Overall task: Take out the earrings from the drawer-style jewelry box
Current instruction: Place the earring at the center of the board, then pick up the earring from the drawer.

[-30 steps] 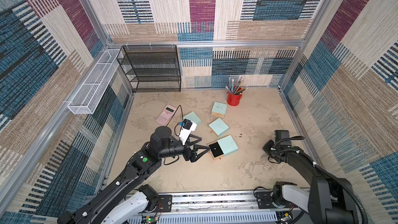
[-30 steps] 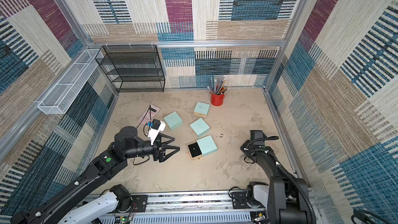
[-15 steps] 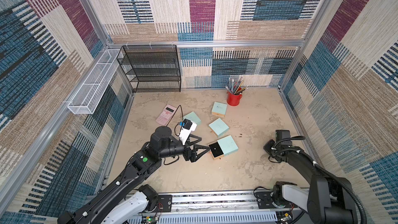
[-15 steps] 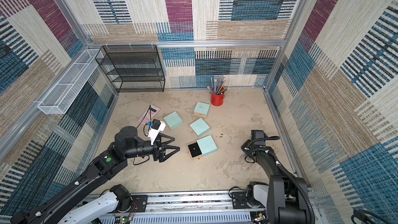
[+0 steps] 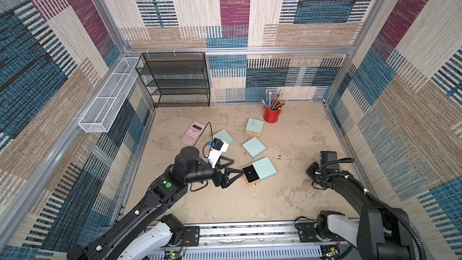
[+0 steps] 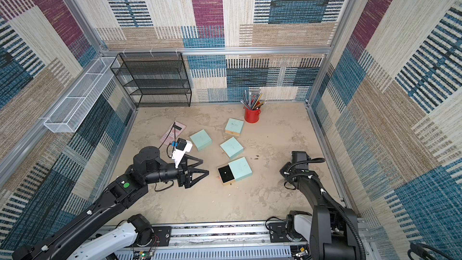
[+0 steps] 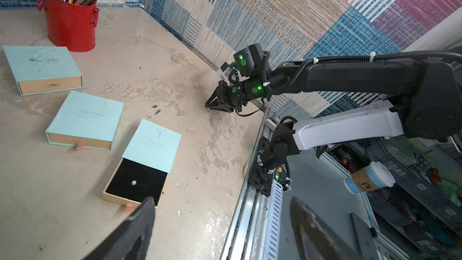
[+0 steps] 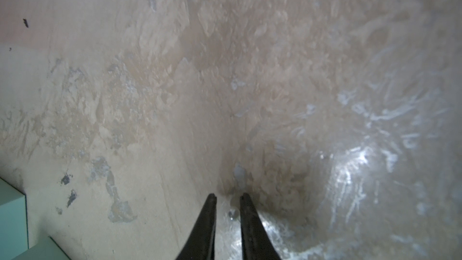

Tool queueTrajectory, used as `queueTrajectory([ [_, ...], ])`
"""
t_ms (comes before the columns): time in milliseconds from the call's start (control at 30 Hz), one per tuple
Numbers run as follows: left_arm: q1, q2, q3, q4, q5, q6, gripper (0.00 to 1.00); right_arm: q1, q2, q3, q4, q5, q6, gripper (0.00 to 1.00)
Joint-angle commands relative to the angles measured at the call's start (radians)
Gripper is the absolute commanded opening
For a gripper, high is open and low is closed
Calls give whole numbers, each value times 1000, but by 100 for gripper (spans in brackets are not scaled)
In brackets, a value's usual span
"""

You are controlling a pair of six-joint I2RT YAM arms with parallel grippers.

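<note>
Hardly anything has moved since a second ago: in both top views the arms, boxes and drawer lie as they did. The mint-green cardboard drawer-style jewelry box (image 5: 264,168) sits at mid-frame on the mottled beige tabletop (image 5: 225,203), and its black-lined drawer (image 5: 250,175) is pulled out toward the lower left. One of the earrings (image 7: 134,183), a tiny whitish bead, rests on the black lining.

The left gripper (image 5: 238,165) still hovers just left of the drawer's open end with its jaws spread wide and nothing between them.

The right gripper (image 8: 228,196) stays low over the table at the right of the frame, well apart from the box. Its jaws stand a narrow gap apart. A tiny pale speck (image 8: 232,213) glints on the table between them, too small to identify. The top views do not show whether that gap has changed.
</note>
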Motion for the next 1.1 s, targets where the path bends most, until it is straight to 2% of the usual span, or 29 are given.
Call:
queueTrajectory([
  [0, 1, 0, -3, 25, 6, 12, 85, 1, -13, -4, 16, 2, -4, 25],
  [200, 2, 0, -3, 19, 1, 12, 85, 0, -82, 37, -31, 9, -19, 29],
  [333, 9, 4, 4, -1, -14, 5, 86, 9, -170, 118, -78, -41, -81, 36],
  [400, 18, 3, 9, -10, -15, -8, 88, 48, -187, 162, -95, -68, -111, 39],
  [567, 33, 5, 27, -66, -126, -40, 98, 323, -167, 317, -166, 24, -94, 49],
  [667, 35, -4, 34, -117, -210, -57, 98, 506, -117, 413, -186, 67, -65, 56],
  [833, 35, -54, 22, -210, -391, -152, 98, 830, 92, 559, -203, 154, -36, 70],
  [933, 35, -85, 16, -256, -390, -127, 99, 937, 190, 592, -173, 152, -35, 72],
  [1067, 36, -85, 19, -359, -396, -111, 98, 983, 261, 561, -128, 106, -18, 69],
])
